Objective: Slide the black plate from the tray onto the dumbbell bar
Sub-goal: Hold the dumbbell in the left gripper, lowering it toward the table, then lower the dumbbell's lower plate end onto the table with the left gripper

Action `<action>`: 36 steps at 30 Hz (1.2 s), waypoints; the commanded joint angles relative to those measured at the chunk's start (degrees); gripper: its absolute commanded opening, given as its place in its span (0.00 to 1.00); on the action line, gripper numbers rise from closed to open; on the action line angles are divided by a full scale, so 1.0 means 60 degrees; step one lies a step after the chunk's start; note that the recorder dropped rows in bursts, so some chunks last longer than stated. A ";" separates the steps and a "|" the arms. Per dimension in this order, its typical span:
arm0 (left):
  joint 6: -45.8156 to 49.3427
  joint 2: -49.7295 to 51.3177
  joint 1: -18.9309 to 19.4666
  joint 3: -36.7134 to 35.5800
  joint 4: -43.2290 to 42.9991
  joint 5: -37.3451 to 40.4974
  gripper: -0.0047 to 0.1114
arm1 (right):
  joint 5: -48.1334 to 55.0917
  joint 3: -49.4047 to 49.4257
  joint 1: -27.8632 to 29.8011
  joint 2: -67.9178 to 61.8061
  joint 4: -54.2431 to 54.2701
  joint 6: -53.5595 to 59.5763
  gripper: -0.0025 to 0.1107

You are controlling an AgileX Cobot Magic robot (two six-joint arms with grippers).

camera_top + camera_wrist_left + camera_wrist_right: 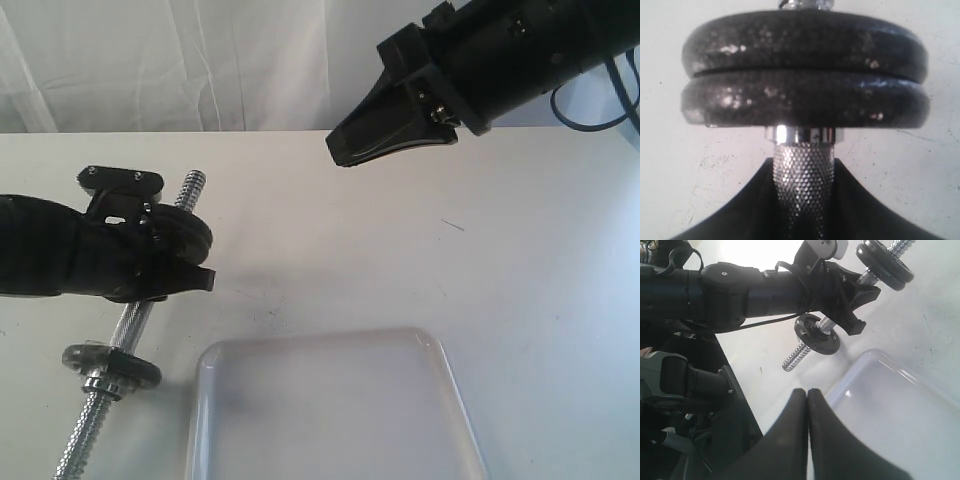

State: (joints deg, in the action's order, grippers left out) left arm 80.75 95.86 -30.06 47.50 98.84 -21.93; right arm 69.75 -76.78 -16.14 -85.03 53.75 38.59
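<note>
My left gripper [160, 265] is shut on the knurled middle of the dumbbell bar [133, 322], which it holds over the white table. Two matte-black discs [192, 235] sit pressed together on the bar's far end; they fill the left wrist view as a stacked pair [805, 85] behind a chrome collar. A single black disc [110, 366] with a chrome nut sits on the near threaded end. I cannot tell which disc is the black plate. The tray [320, 342] holds nothing. My right gripper [345, 155] hangs shut and empty, high above the table behind the tray.
The tray's rim [860, 362] lies just past my right fingertips [800, 396] in the right wrist view. The left arm [740, 287] reaches across toward the bar [795, 355]. A white curtain hangs behind the table.
</note>
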 commanded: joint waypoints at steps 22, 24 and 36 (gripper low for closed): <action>-0.1965 -0.0294 0.0015 -0.0963 0.0185 0.0869 0.04 | 0.0036 0.0039 0.0054 0.0072 0.0067 -0.0023 0.02; -0.1965 -0.0294 0.0015 -0.0963 0.0185 0.0890 0.04 | 0.0036 0.0039 0.0054 0.0072 0.0067 -0.0048 0.02; -0.2576 -0.0294 0.0015 -0.0963 0.0185 0.0984 0.04 | 0.0036 0.0039 0.0054 0.0072 0.0067 -0.0048 0.02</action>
State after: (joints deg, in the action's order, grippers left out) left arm 66.45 95.66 -30.06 41.75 98.84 -18.36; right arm 69.75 -76.78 -16.14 -85.03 53.75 38.59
